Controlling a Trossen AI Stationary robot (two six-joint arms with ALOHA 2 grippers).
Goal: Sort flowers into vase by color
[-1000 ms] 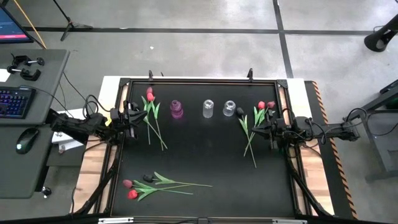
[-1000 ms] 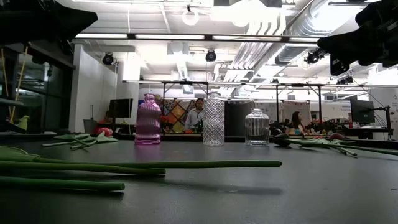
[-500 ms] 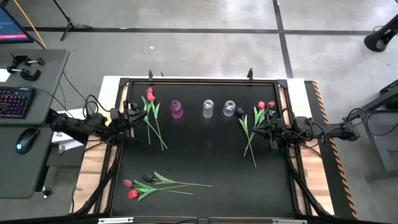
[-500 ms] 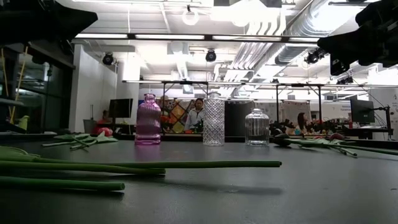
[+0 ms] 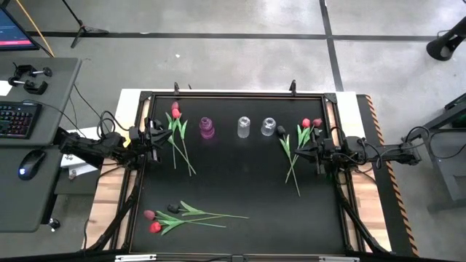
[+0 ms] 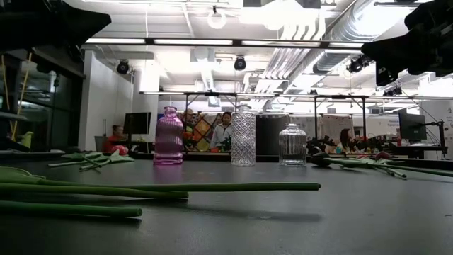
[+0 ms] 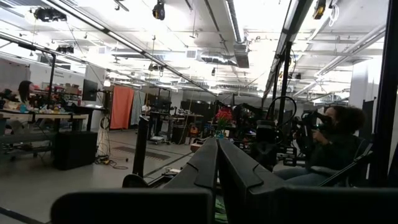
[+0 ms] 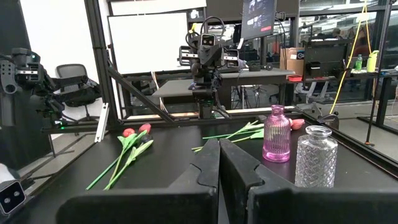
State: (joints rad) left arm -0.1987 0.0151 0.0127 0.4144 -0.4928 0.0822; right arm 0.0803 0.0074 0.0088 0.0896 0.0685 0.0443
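Flowers [image 5: 180, 137] lie unmoved since a second ago at ten, two and seven o'clock on the tabletop [image 5: 240, 175], both claws closed, empty, sorting unstarted

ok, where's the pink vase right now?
High view: the pink vase stands at the table's far edge, leftmost of three vases, just right of the left flowers.

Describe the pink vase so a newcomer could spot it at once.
Look along the far edge of the black table, where three small vases stand in a row. The pink vase is the row's left end, nearest the left arm; it alone is tinted, its two neighbours being clear glass.
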